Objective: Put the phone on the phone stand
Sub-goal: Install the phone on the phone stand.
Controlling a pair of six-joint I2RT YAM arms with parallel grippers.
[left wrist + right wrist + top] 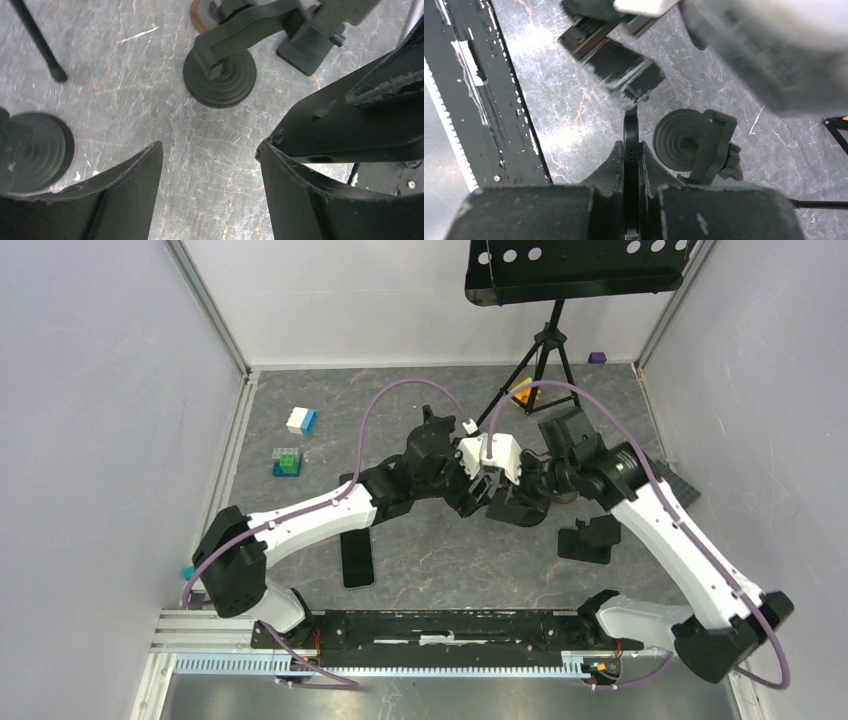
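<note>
**A:** Where is the phone [357,558]?

**B:** Flat on the table [440,565], a little past the rail [440,625], just by the left forearm. It is well apart from both grippers.

**A:** Anything else that near?

**B:** A small black piece [590,538] lies on the right side, beside the right arm.

**A:** And the left gripper [210,150]?

**B:** Its fingers are spread, with bare table between them. It hangs over mid-table.

**A:** What is ahead of it?

**B:** The stand [220,77], its ribbed round base on the table, near the fingertips.

**A:** The right gripper [631,150]?

**B:** Pinched tight on a thin black plate [630,125], seen edge-on between the fingers. It is just beside the stand's base. I cannot tell whether the plate is joined to the stand.

**A:** So the two grippers are close?

**B:** Yes, they meet at mid-table.

**A:** Farther back?

**B:** Coloured blocks [287,462] off to the left, a tripod [540,360] behind the grippers, and a black perforated tray [580,270] on top of it.
</note>
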